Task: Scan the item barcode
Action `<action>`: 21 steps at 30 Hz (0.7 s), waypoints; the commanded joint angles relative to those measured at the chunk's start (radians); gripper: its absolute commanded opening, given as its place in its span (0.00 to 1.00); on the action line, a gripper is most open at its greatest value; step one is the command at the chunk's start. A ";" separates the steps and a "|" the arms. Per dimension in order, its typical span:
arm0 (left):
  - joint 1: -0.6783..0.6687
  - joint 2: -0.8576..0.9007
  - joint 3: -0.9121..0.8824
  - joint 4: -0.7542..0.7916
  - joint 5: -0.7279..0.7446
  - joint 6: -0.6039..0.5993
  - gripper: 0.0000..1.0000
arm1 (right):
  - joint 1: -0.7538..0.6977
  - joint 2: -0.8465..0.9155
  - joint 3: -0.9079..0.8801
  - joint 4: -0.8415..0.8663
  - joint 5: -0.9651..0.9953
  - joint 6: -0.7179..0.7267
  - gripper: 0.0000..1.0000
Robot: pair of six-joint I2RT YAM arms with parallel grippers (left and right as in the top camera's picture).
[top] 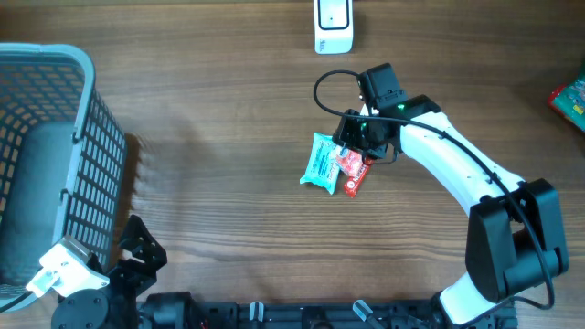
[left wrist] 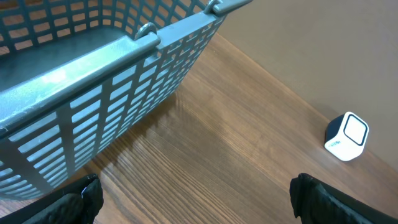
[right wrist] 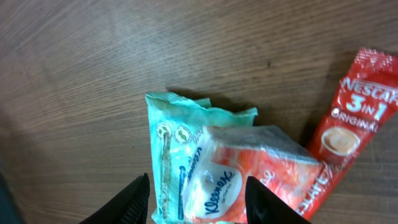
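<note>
Right hand (right wrist: 196,182) hangs half open over the pile on the bench, gripping nothing. A Kleenex pack (right wrist: 231,163) overlaps a teal pack (top: 320,164), with a red sachet (right wrist: 354,118) at its 3 o'clock (touching). The scanner (top: 334,26) sits at 12, well apart. Left hand (left wrist: 196,186) gapes wide beside the basket (top: 55,64) at 9.

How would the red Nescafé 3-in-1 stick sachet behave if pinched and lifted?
The red Nescafé 3-in-1 stick sachet looks thin and flat, so it is probably light and floppy. Its smooth printed film may slip from a pinch or slide across the wooden table.
</note>
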 commanded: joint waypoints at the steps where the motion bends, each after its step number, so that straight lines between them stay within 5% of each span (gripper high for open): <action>1: 0.006 -0.006 0.000 0.002 -0.006 0.008 1.00 | -0.001 0.023 -0.002 0.005 0.027 -0.039 0.50; 6: 0.006 -0.006 0.000 0.002 -0.006 0.008 1.00 | 0.028 0.101 -0.002 0.012 0.033 -0.049 0.43; 12: 0.006 -0.006 0.000 0.002 -0.006 0.008 1.00 | 0.035 0.133 0.009 0.001 0.032 -0.055 0.05; 18: 0.006 -0.006 0.000 0.002 -0.006 0.008 1.00 | -0.029 0.087 0.165 -0.226 -0.139 -0.163 0.04; 21: 0.006 -0.006 0.000 0.002 -0.006 0.008 1.00 | -0.102 0.035 0.179 -0.280 -0.542 -0.334 0.04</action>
